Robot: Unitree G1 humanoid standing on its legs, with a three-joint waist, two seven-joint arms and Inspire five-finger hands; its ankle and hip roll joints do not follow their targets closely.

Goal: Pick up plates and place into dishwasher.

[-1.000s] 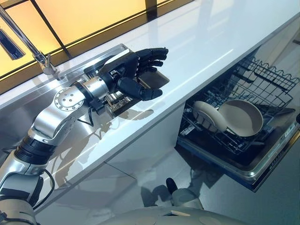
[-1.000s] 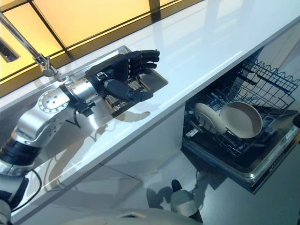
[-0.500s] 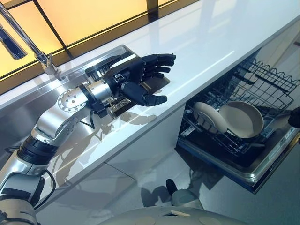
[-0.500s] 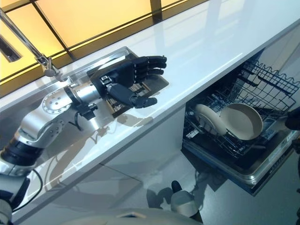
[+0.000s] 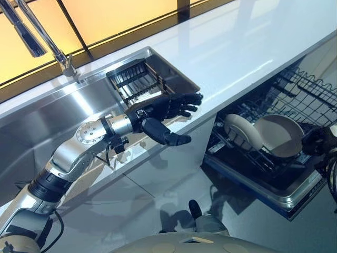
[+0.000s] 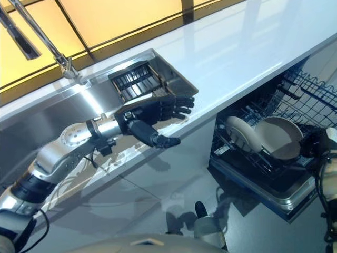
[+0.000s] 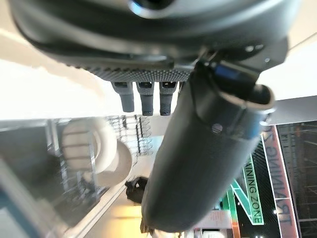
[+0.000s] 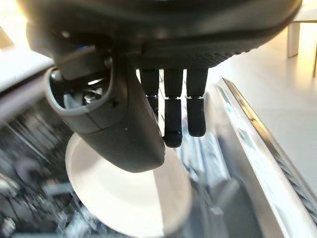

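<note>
While the left hand [image 5: 158, 113] hovers empty, fingers straight, over the counter's [image 5: 247, 47] near edge beside the sink [image 5: 52, 116], two plates [image 5: 263, 134] stand in the dishwasher rack [image 5: 295, 95] at right, where the right hand [image 8: 168, 99] hangs with fingers extended, holding nothing.

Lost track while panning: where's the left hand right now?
In the left eye view the left hand is open at the counter's front edge, just in front of the sink, left of the dishwasher rack.

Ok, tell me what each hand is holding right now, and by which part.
Nothing is held. The left hand hovers open over the counter edge. The right hand has straight fingers above a plate in the dishwasher rack, not gripping it.
</note>
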